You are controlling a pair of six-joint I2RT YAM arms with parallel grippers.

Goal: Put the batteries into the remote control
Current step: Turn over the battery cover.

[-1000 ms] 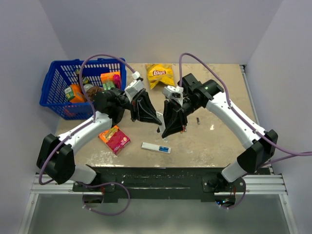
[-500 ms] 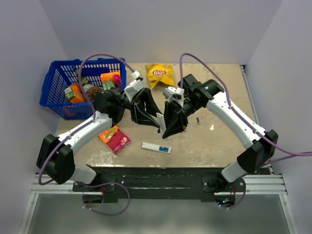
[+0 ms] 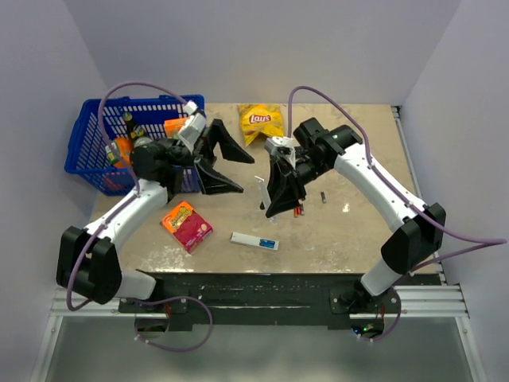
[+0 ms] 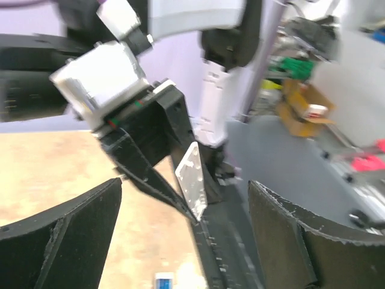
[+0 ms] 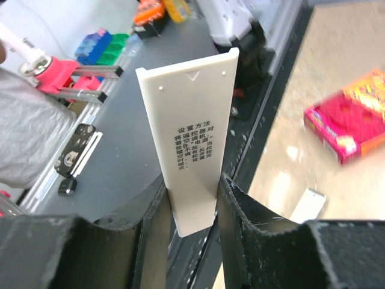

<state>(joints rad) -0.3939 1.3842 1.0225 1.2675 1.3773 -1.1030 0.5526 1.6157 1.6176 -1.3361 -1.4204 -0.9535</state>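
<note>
**Back strip clamped upright, remote lying near the front edge**

The jaws of the right arm [image 3: 382, 187] are gripping the white back strip [image 5: 194, 129] by its lower end and holding it upright above the middle of the desk [image 3: 358, 239]. That lower end is showing between the jaws. The jaws of the left arm [image 3: 127, 211] are standing wide apart and holding nothing. They are hanging just beside the blue basket [image 3: 95, 131] and pointing toward the strip, with a gap between them and it.

The remote control [image 3: 254, 240] is lying flat near the desk's front edge, between the two arm bases. Its dark patch is at its right end, and bare surface is showing on all sides of it. The pink and orange box [image 3: 187, 225] is sitting to its left, apart from it. More bare desk is showing to the right of the right arm, out to the right edge. The basket is filling the far left corner, and the yellow bag [image 3: 261, 121] is lying at the far edge.

The batteries [image 3: 299, 210] are showing only as red-orange slivers beside the right jaws, partly covered by them. A small dark piece [image 3: 324, 196] is lying just to their right. The left wrist view is blurring most detail.

The bag is reading "Lay's". The strip is carrying Chinese print headed 设置方法, with a small triangle and two holes near its top edge. The print on the box is too small to read.
</note>
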